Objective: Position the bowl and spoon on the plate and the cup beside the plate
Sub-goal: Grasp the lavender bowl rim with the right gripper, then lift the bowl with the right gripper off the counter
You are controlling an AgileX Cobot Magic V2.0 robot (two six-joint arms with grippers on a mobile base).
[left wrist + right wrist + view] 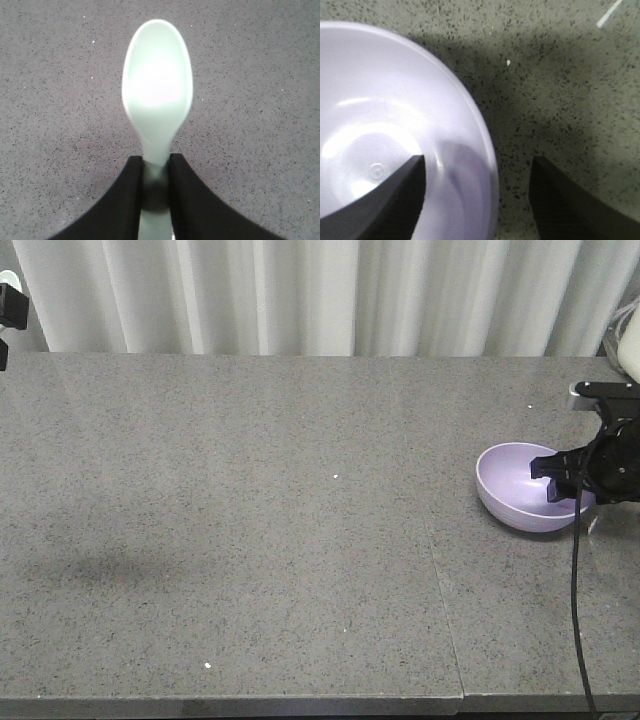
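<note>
The bowl point(528, 487) stood upright on the stone counter point(250, 520) and was straddled at its rim by the right pincer point(477, 172). One finger point(395, 200) was set inside the wall and the other point(570, 200) outside it. The jaws were held apart, with bare counter showing between the rim and the outer finger. This stance was judged to be preparation for a pinch on the wall, so that the bowl could be lifted by its edge.

The spoon point(157, 85) was clamped by its handle in the left pincer point(156, 192), with its scoop pointing straight ahead of the fingertips over bare counter. It was held clear of the surface. It was judged to be held ready until the bowl was seated. Neither plate nor cup was seen in any view.

Ahead of the right pincer's fingertips, a wide stretch of counter lay open. The front edge lay well apart to one side of it. A cable point(578, 620) was trailed from behind it toward that edge. A curtain point(300, 290) was hung beyond the far edge.
</note>
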